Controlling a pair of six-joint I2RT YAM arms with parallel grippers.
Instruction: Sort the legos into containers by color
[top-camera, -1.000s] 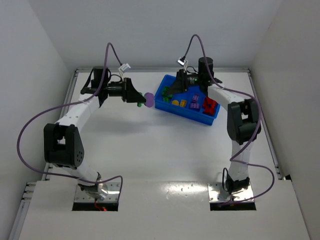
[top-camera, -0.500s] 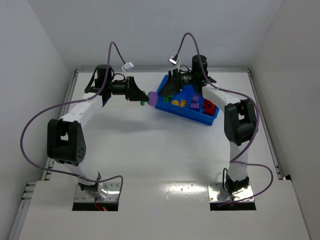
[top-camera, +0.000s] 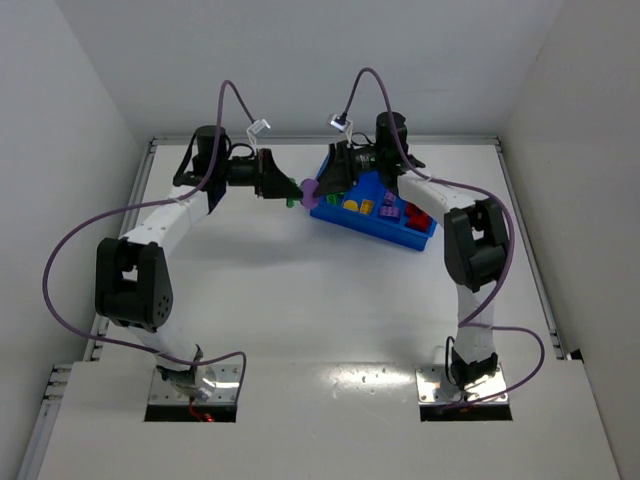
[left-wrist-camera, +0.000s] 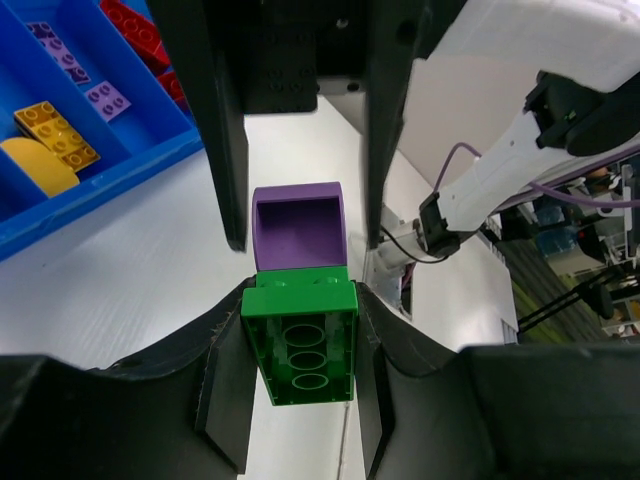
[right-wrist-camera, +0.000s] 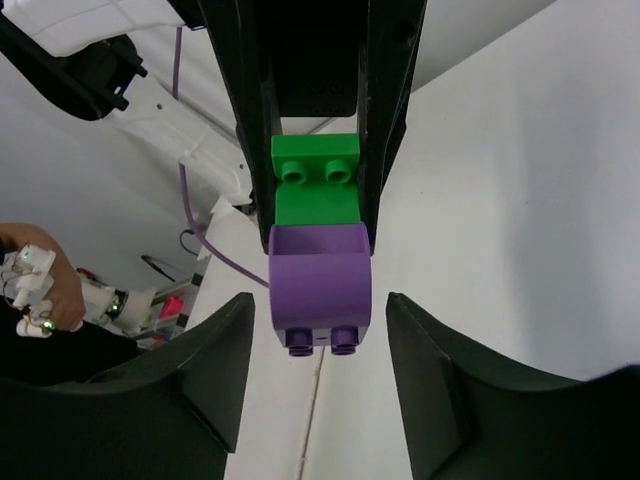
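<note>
My left gripper is shut on a green brick joined to a purple brick, held in the air just left of the blue bin. My right gripper faces it, open, its fingers on either side of the purple brick with gaps on both sides. The green brick shows behind it, between the left gripper's fingers. The bin's compartments hold yellow, purple and red bricks.
The bin sits at the back centre-right of the white table, tilted. White walls enclose the left, back and right sides. Purple cables loop above both arms.
Both grippers moved toward each other. The left carried the green and purple stack rightward; the right swung left from above the bin and now straddles the purple brick.
</note>
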